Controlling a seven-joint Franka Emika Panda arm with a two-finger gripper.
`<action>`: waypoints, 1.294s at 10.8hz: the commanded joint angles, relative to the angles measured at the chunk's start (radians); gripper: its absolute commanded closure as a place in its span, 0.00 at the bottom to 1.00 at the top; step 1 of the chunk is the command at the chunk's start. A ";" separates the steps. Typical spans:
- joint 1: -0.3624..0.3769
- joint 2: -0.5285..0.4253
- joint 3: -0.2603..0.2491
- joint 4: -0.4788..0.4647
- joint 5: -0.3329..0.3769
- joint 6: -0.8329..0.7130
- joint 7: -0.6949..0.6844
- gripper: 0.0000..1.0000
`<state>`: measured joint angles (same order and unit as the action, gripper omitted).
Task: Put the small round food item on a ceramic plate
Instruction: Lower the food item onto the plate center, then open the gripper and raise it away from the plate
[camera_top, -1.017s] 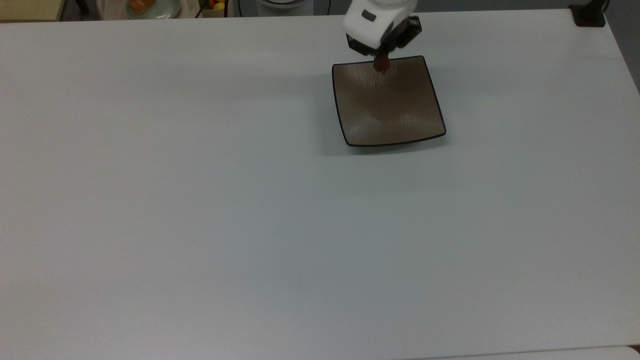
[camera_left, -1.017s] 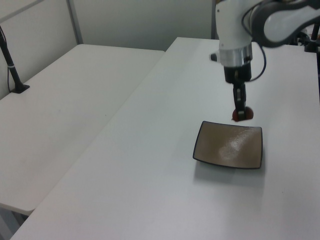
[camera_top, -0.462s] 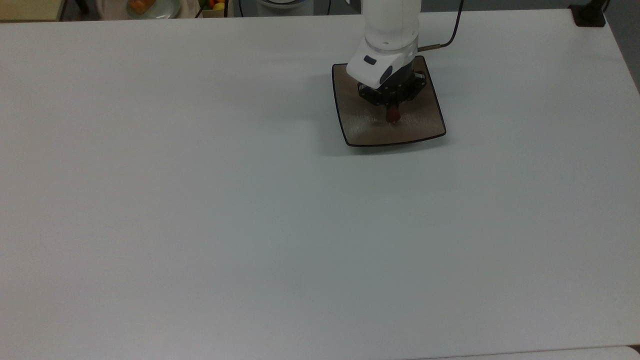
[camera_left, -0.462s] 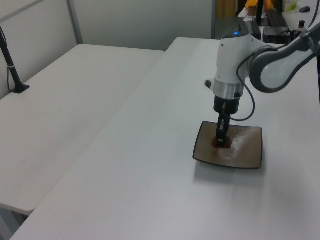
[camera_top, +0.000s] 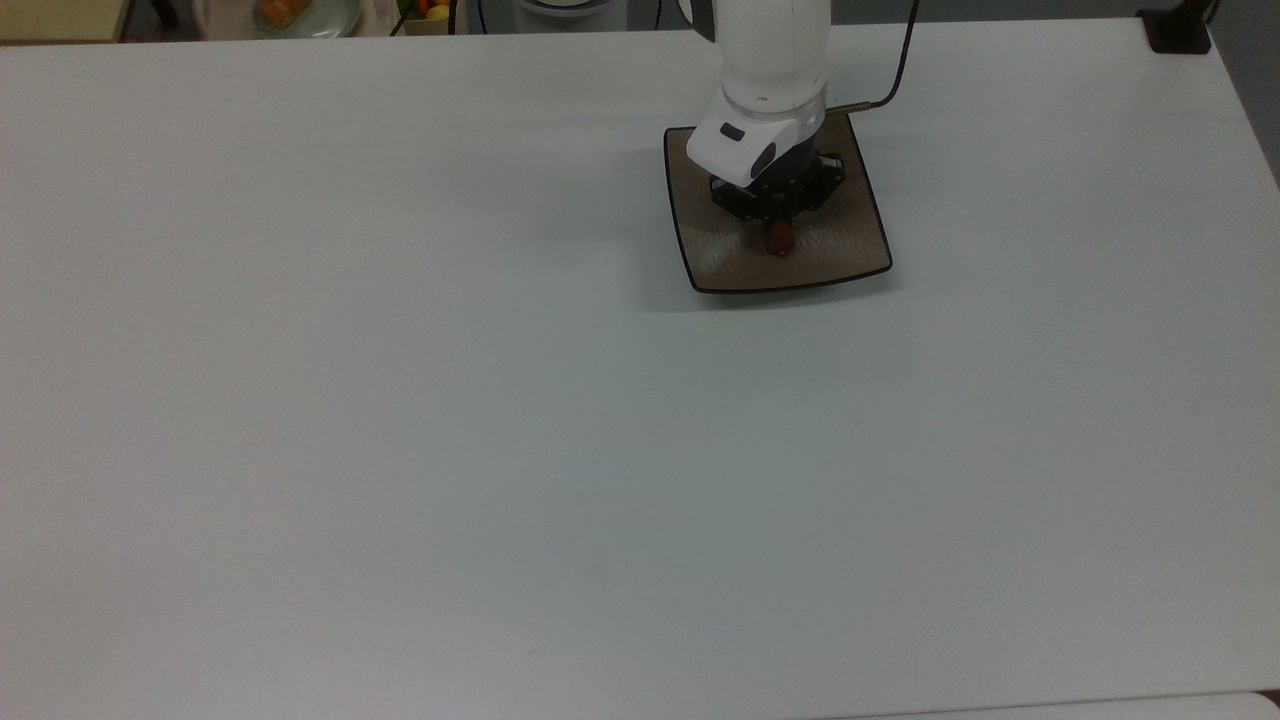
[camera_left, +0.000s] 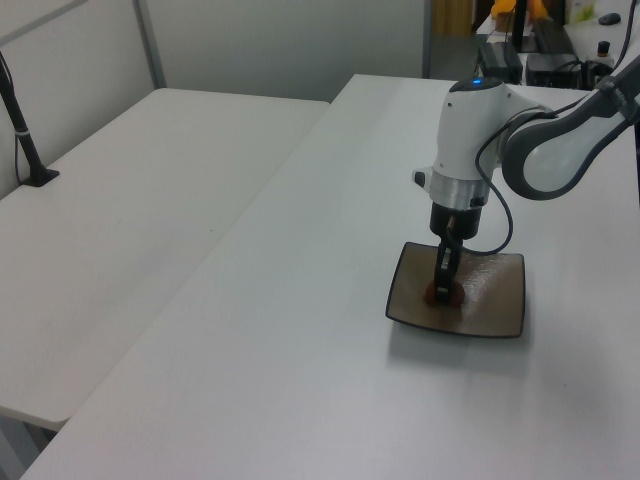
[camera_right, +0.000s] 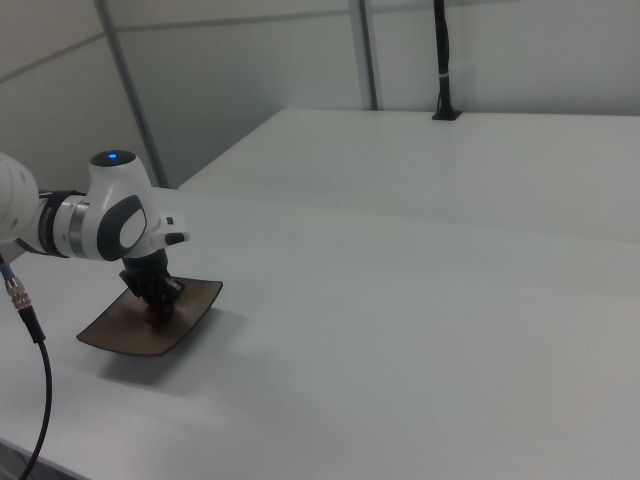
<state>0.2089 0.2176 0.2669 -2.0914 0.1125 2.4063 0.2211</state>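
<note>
Gripper low over the plate, fingers opening to release the food item.
Food item sits between the fingertips, dark red-brown, at or just above the plate's surface; contact cannot be told. In the top view it lies below the wrist, toward the plate's near edge. The plate rests on the white table, under the fingers.
</note>
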 joint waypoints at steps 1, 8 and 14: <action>-0.006 -0.012 0.003 0.010 -0.002 -0.068 0.017 0.13; -0.009 -0.108 -0.066 0.254 -0.005 -0.418 0.037 0.00; -0.009 -0.224 -0.354 0.557 -0.002 -0.846 0.009 0.00</action>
<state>0.1848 0.0043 -0.0141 -1.5712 0.1112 1.6196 0.2829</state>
